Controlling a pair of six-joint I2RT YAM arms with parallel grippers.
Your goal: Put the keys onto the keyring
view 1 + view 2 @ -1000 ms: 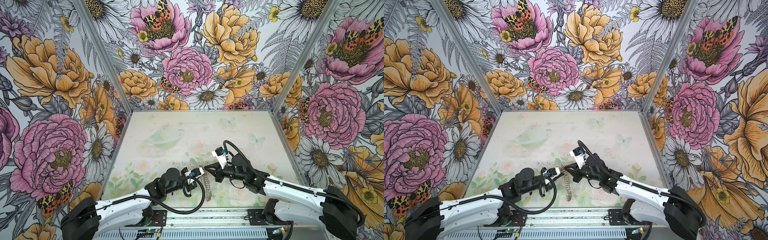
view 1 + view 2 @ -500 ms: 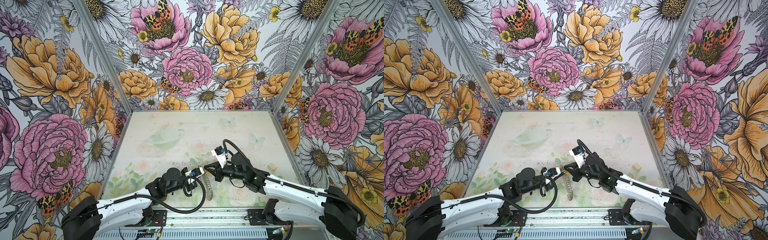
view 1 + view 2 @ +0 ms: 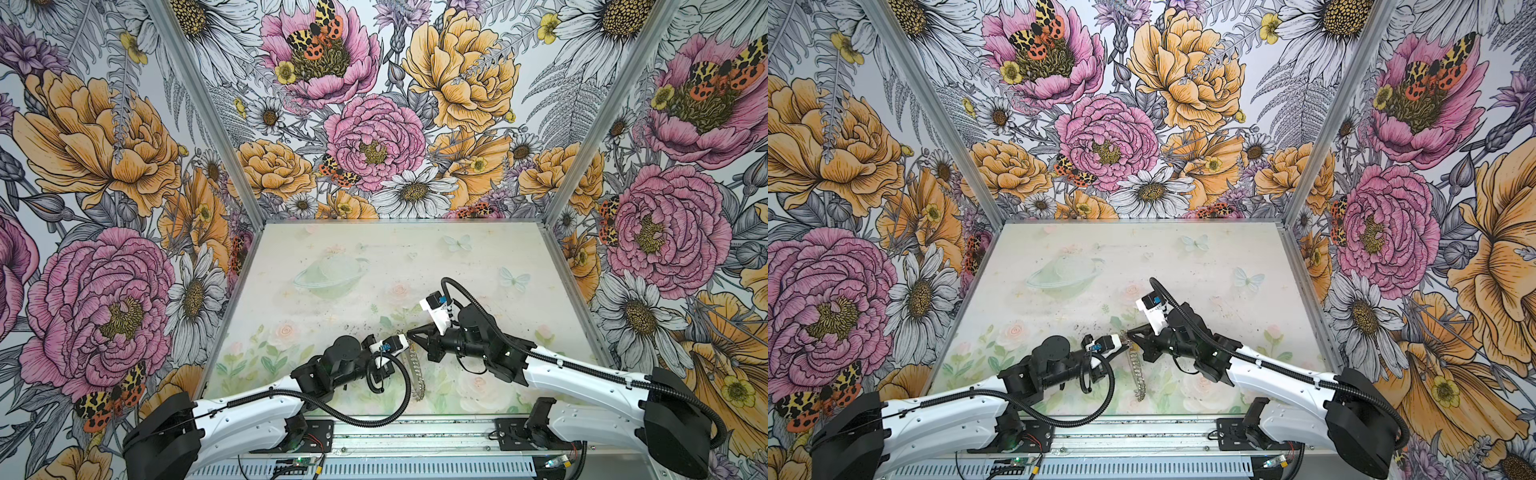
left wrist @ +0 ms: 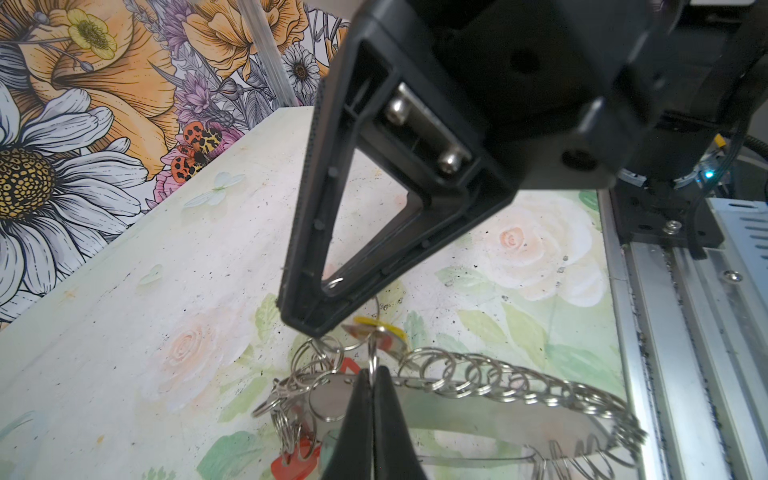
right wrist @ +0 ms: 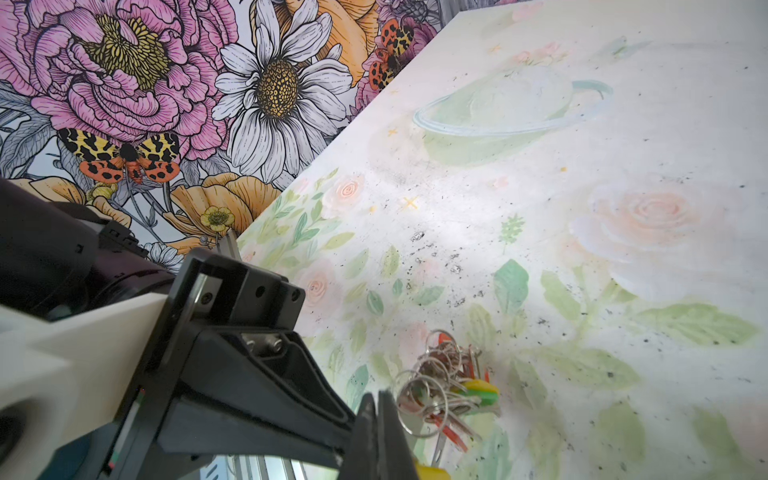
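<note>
In both top views the keyring (image 3: 417, 376) (image 3: 1138, 374) stands edge-on like a chain near the table's front. In the left wrist view it is a flat grey hoop (image 4: 478, 411) fringed with small split rings. My left gripper (image 4: 372, 370) (image 3: 408, 342) is shut on one split ring at the hoop's edge. A key with a yellow tag (image 4: 380, 328) hangs just beyond that ring, beside my right gripper (image 5: 376, 401) (image 3: 411, 332), whose jaws are shut. Whether they pinch anything is hidden. A bunch of keys (image 5: 440, 386) with red, yellow and green tags hangs from the hoop.
The pale floral table (image 3: 332, 249) is walled by flowered panels at the back and both sides. A metal rail (image 3: 415, 432) runs along the front edge, carrying both arm bases. The two grippers meet tip to tip over the table's front middle.
</note>
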